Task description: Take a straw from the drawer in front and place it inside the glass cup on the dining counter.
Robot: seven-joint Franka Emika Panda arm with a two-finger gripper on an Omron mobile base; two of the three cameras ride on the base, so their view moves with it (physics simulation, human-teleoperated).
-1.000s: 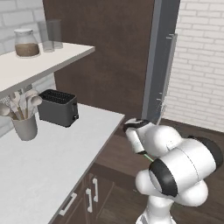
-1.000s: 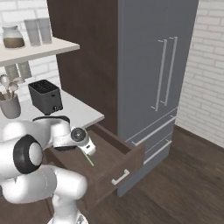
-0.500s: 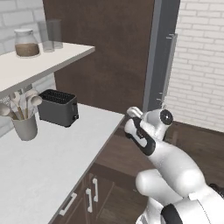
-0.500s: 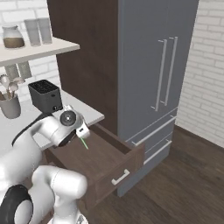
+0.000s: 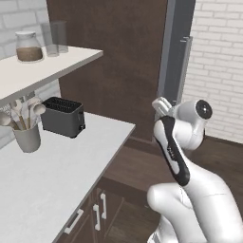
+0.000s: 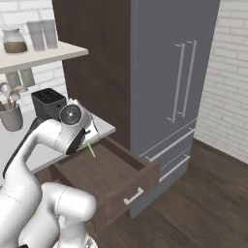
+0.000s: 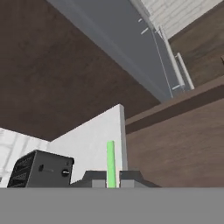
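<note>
Carrying straw [image 7: 110, 162] pinched in gripper [image 7: 112, 178] jaws above open drawer [image 6: 127, 183]; next we seek glass cup on dining counter.

White-painted brick walls [image 6: 232, 72] L & R, dark wood-plank floor [image 6: 203, 193]. Tall dark brown wood panel [image 5: 118, 66] next to tall grey fridge w/ vertical silver handles [image 6: 169, 77]. White-topped worktop surface [image 5: 52, 175] over dark cabinet fronts w/ silver handles [image 5: 97, 216]. On it: black slotted toaster [image 5: 61, 116], grey utensil crock w/ spoons [image 5: 26, 135]. White wall shelf [image 5: 42, 69] above carries lidded glass jar w/ brown contents [image 5: 28, 46] + pair of tall clear glasses [image 5: 56, 38]. Even, soft light.
</note>
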